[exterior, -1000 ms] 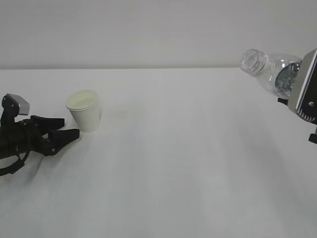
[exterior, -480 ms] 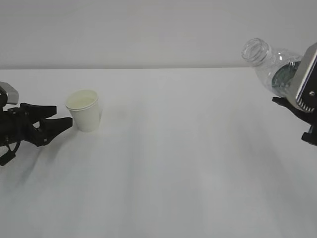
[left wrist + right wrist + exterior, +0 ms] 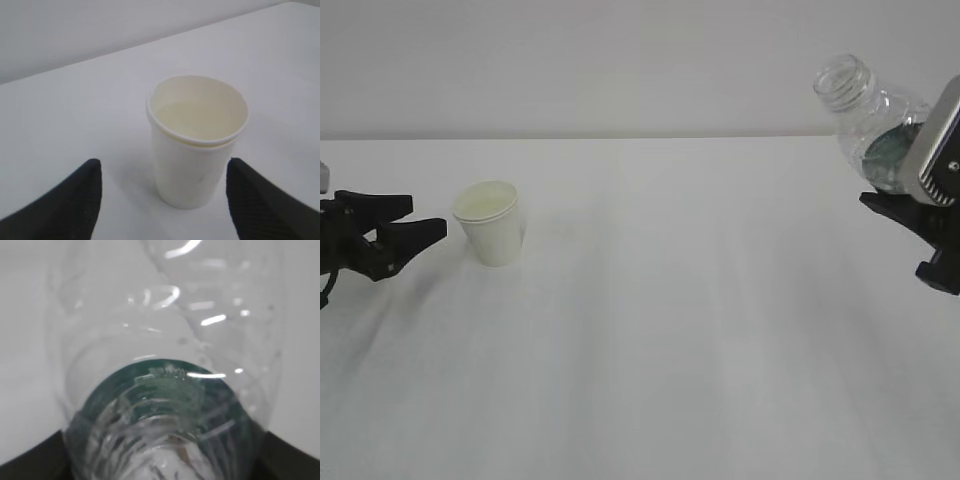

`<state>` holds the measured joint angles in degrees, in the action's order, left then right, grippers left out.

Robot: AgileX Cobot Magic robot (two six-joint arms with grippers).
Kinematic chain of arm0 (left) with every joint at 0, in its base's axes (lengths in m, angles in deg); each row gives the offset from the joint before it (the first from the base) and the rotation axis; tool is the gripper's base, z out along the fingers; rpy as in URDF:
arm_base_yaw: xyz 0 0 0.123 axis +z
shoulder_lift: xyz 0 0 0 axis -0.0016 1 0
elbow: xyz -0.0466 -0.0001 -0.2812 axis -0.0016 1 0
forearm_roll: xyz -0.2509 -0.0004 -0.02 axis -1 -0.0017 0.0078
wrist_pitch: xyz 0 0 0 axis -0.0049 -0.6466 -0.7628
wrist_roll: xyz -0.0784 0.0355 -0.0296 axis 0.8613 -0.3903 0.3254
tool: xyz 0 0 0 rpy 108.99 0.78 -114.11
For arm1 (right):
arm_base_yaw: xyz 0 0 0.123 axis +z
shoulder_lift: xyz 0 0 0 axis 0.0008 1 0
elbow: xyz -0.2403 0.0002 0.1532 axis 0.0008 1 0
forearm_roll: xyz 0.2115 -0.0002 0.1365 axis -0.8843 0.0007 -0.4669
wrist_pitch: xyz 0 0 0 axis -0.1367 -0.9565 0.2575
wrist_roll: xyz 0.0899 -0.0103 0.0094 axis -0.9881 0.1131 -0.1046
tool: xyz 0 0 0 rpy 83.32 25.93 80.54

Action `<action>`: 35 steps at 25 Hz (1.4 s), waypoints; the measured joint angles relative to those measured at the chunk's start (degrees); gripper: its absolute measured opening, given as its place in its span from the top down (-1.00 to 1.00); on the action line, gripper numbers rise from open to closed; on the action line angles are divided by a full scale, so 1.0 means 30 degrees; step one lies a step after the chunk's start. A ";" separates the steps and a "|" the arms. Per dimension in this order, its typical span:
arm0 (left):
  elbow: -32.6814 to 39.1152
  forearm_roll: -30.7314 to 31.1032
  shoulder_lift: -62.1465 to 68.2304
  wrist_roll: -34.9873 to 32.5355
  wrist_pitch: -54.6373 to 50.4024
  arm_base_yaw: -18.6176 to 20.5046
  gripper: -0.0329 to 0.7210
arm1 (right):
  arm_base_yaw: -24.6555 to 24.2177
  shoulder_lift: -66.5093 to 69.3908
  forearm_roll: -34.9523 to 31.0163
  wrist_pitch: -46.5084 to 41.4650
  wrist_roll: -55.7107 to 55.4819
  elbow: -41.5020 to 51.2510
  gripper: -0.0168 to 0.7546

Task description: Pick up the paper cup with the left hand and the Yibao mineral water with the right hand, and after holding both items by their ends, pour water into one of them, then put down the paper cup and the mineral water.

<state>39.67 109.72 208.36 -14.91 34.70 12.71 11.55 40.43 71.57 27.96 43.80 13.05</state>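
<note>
I see the paper cup (image 3: 492, 222) standing upright on the white bench (image 3: 660, 340), toward the left side, its open mouth facing up and its long axis vertical. My left hand (image 3: 415, 218) sits low at the far left edge of the exterior view, its two black fingers (image 3: 65, 205) spread wide and pointing toward the cup, near it but not touching. From the left wrist camera the cup (image 3: 196, 139) stands centred between the two fingertips, with bare bench on either side of it.

At the upper right, my right hand (image 3: 930, 215) holds the Yibao mineral water (image 3: 870, 125) in the air, pinched at its lower end. The bottle's long axis is tilted, with the uncapped neck pointing up and to the left. In the right wrist camera the clear ribbed bottle (image 3: 170, 390) fills the frame, its dark green label band closest to the lens.
</note>
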 joint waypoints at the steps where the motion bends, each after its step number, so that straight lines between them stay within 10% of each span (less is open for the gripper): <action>1: 0.0000 0.0000 -0.0169 0.0000 0.0000 0.0000 -0.56 | 0.0000 0.0000 -0.0196 0.0011 -0.0037 0.0000 -0.25; 35: 0.0698 0.2488 -0.5308 0.3843 0.0073 0.0000 -0.39 | 0.0000 0.0000 -0.3827 0.0841 -0.0573 -0.0031 -0.25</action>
<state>41.77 117.18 192.43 -3.38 34.92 12.71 11.55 40.43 60.09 30.48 42.08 12.96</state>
